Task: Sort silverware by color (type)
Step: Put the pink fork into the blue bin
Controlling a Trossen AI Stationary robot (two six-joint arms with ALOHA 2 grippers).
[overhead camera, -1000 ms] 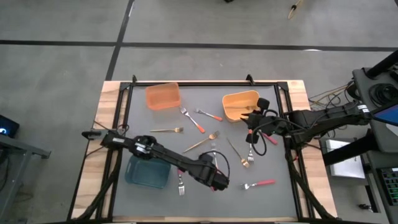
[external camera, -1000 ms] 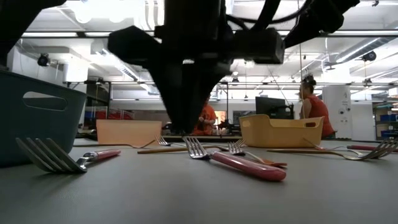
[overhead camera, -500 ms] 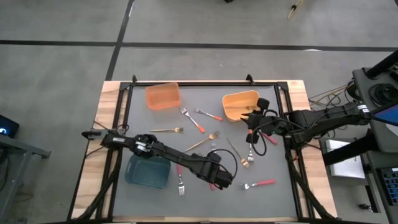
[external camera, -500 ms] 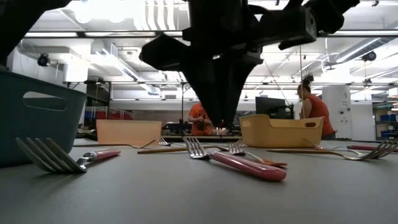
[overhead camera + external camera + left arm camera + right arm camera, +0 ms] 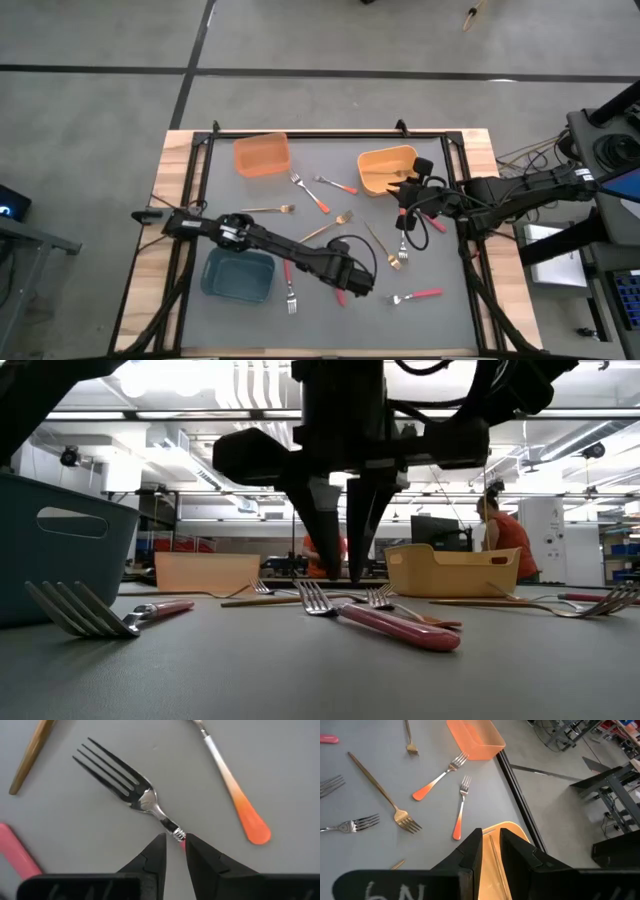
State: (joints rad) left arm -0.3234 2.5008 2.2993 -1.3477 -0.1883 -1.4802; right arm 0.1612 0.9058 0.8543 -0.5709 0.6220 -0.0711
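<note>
Appeared to be an industrial lab: open hall behind table [image 5: 330, 330], ceiling light strips [image 5: 180, 460], monitor [image 5: 435, 530], shelving [image 5: 615, 550], person [image 5: 500, 535] at benches, concrete floor [image 5: 100, 110] marked with lines.

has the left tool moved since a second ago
Yes. In the high view the left tool has shifted slightly toward the right edge of the table, away from the teal bin, and now sits over a red-handled fork.

fingers [image 5: 202, 862] astride fork [image 5: 131, 792] neck, orange-handled fork [image 5: 235, 795] beside

Three bins [image 5: 262, 154], about nine forks [image 5: 415, 295], two arms [image 5: 280, 250].
</note>
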